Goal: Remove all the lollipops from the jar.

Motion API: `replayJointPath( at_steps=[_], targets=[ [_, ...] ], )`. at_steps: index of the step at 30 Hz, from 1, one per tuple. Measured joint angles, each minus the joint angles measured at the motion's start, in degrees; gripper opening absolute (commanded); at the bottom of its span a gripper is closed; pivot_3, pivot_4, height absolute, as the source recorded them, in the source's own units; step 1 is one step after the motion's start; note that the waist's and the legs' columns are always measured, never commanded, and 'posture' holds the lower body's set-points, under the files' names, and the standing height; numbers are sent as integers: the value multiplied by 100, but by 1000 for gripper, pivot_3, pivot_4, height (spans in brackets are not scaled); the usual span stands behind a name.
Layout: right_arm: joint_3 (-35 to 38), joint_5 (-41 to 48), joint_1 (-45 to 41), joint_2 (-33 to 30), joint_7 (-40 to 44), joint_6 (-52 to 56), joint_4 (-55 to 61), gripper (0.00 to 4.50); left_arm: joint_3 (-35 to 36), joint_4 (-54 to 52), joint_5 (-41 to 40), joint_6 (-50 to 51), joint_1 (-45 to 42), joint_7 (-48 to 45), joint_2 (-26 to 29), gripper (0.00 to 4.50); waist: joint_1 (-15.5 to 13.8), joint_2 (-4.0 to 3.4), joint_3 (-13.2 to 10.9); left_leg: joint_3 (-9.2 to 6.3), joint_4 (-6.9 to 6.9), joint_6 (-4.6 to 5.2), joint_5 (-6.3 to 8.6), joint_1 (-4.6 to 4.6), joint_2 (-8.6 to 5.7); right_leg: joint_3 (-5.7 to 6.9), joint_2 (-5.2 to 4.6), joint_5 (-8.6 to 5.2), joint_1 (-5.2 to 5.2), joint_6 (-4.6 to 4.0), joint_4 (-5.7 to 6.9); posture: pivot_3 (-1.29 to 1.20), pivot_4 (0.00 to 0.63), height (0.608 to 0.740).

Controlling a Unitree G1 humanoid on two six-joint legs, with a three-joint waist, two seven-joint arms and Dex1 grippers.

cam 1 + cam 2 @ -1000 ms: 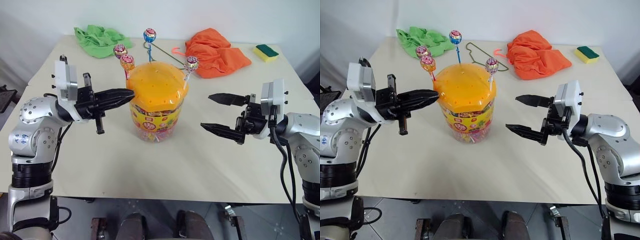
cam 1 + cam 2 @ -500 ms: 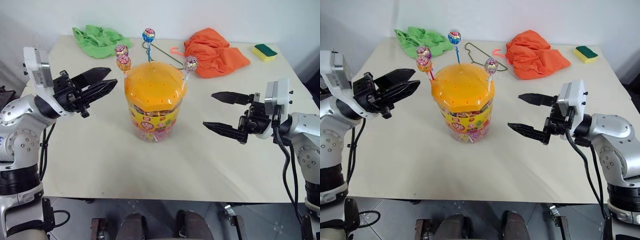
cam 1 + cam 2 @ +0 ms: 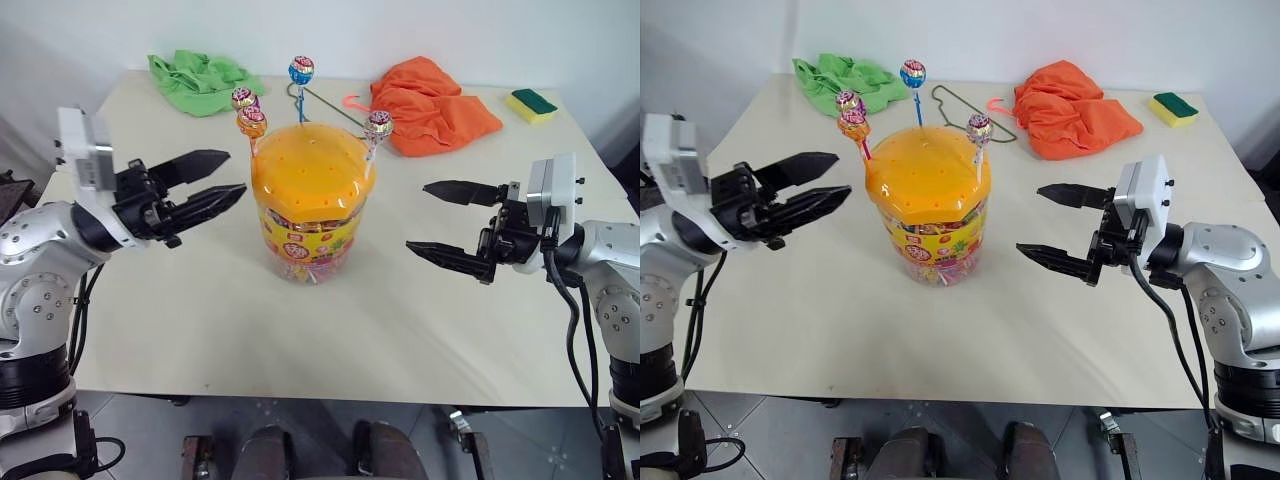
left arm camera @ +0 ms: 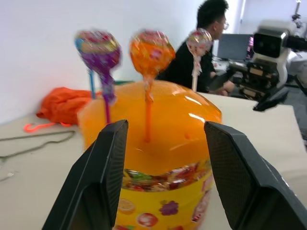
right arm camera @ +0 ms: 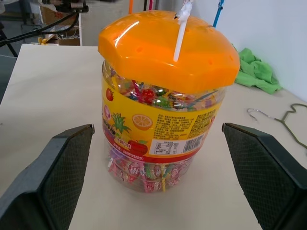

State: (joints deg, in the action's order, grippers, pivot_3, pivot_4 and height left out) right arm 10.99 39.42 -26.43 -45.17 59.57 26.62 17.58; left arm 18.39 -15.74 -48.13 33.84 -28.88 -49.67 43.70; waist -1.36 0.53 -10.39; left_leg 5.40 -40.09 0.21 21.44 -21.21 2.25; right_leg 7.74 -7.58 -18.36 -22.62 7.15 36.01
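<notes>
Left gripper (image 3: 228, 175) spread, empty, just beside the jar (image 3: 309, 215); orange lollipop (image 3: 252, 123) ahead and above its tips. Right gripper (image 3: 432, 217) wide apart, empty, flanking. All four lollipops planted in lid. Approach step; next: lift, pinch the orange stick

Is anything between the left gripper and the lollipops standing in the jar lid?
Nothing visible. The left gripper, jaws open, sits beside the jar, and the orange lollipop and purple lollipop rise unobstructed just beyond it.
</notes>
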Motion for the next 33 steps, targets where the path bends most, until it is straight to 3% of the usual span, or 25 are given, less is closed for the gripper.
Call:
replayJointPath(
  at_steps=[11,20,33],
  targets=[
    [24,2,60,-16,-38,26,37,4500,-526,528,404,-392,-516,-193,-272,2688,2,0,0,3,0,0,0,0,-2,0,0,0,0,0,0,0,150,740],
    [497,725,290,-171,-38,442,504,4500,-597,756,389,-390,-690,-504,-361,33,-3,0,0,-1,0,0,0,-1,-2,2,0,0,0,0,0,0,150,740],
    [610,861,250,-259,-172,573,636,4500,-599,775,417,-375,-1339,-496,-313,33,-6,0,0,-1,-1,0,0,-3,-3,1,-1,1,0,1,0,0,150,740]
  ],
)
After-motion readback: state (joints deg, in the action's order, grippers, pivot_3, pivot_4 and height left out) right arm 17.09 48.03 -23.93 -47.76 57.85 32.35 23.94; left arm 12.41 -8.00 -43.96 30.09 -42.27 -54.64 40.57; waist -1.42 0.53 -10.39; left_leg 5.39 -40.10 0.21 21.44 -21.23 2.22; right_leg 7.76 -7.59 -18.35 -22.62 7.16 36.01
